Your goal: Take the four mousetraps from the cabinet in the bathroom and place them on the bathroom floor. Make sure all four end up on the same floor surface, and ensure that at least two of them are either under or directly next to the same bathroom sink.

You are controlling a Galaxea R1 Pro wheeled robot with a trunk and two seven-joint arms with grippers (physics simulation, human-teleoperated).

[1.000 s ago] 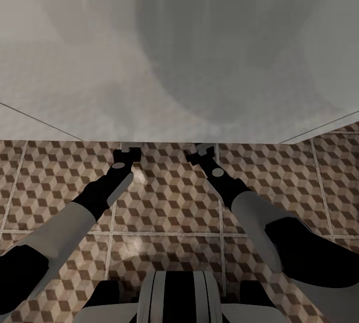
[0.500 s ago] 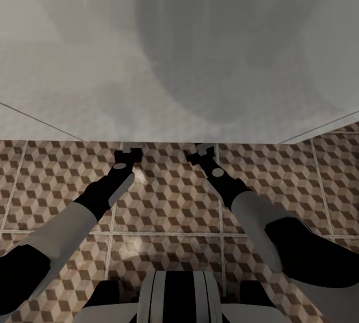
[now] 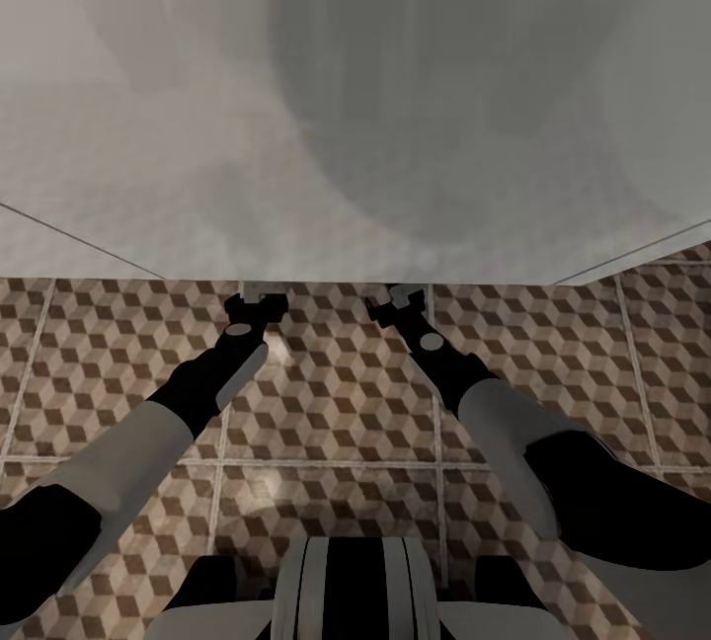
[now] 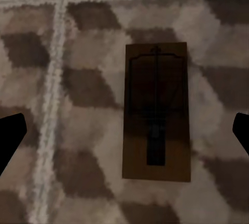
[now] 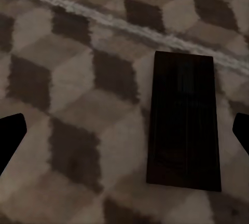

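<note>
One mousetrap (image 4: 156, 112) (flat) below left end effector (image 4: 124, 136)

The floor (image 3: 336, 423) has a cube pattern in brown and beige, with pale grout lines. One mousetrap (image 4: 156, 112) is a tan-brown board with dark wire. The other mousetrap (image 5: 182, 120) looks very dark brown. The sink (image 3: 355, 107) above is white-grey. The arms are black and white.

Matt brown wooden mousetrap (image 4: 156, 113) with dark wire on matt tiled floor (image 4: 78, 94)
</note>
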